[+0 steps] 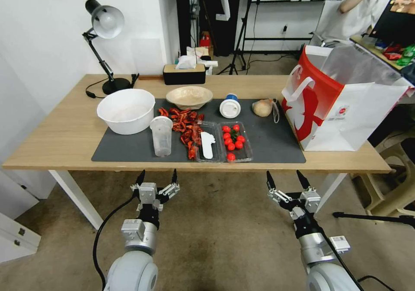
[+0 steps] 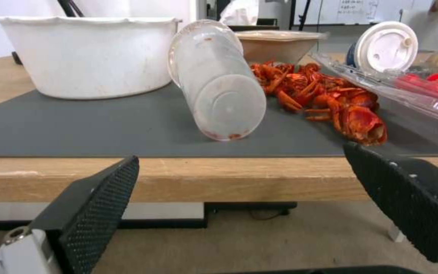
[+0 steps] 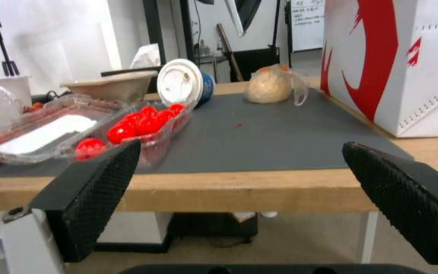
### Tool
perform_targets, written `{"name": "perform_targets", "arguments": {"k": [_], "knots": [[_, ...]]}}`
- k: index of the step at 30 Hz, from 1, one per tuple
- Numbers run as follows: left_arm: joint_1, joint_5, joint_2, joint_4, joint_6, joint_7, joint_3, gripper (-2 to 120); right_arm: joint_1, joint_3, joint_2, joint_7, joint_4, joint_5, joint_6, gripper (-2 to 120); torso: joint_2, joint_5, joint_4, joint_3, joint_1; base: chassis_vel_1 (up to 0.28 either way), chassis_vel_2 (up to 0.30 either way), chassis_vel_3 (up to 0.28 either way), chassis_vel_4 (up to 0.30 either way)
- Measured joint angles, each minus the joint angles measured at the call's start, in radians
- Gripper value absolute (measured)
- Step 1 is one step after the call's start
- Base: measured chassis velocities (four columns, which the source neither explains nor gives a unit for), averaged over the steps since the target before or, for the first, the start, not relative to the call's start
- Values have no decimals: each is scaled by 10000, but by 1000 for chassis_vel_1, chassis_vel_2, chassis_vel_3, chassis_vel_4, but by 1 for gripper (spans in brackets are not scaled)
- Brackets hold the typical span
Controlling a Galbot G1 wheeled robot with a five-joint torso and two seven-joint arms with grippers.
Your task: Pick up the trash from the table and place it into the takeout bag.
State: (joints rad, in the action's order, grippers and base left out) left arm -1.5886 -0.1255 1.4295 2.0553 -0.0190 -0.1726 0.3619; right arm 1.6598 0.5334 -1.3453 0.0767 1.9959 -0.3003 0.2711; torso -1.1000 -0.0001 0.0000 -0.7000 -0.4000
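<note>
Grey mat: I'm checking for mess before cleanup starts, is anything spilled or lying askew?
Yes. Red crayfish shells lie scattered loose on the mat, and the white-lidded blue cup lies tipped on its side.

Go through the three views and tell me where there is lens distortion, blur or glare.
Head view: wide-angle bending bows the table edge, and the takeout bag leans outward; light is even, shadows soft. Left wrist view: the clear plastic cup is fairly sharp, while the near fingers are soft. Right wrist view: the white-lidded blue cup is slightly blurred, and the wall behind is washed out.
</note>
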Motion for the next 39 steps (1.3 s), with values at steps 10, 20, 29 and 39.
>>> {"name": "perform_targets", "arguments": {"k": [10, 20, 29, 39], "knots": [[20, -8, -17, 15, 0, 1, 12, 100, 39, 14, 29, -48, -4, 81, 0, 100, 0, 0, 0, 0, 0, 0, 0, 0, 0], [88, 23, 64, -129, 20, 18, -6, 100, 64, 20, 67, -68, -19, 129, -149, 100, 0, 0, -1, 0, 0, 0, 0, 0, 0], [196, -50, -11, -308, 9, 8, 42, 100, -591, -388, 438, -543, 406, 155, -1433, 100, 0, 0, -1, 0, 0, 0, 0, 0, 0], [349, -99, -20, -321, 99, 1, 81, 100, -2409, -1183, 1526, -1234, 559, -678, -3121, 100, 1, 2, 0, -1, 0, 0, 0, 0, 0]]}}
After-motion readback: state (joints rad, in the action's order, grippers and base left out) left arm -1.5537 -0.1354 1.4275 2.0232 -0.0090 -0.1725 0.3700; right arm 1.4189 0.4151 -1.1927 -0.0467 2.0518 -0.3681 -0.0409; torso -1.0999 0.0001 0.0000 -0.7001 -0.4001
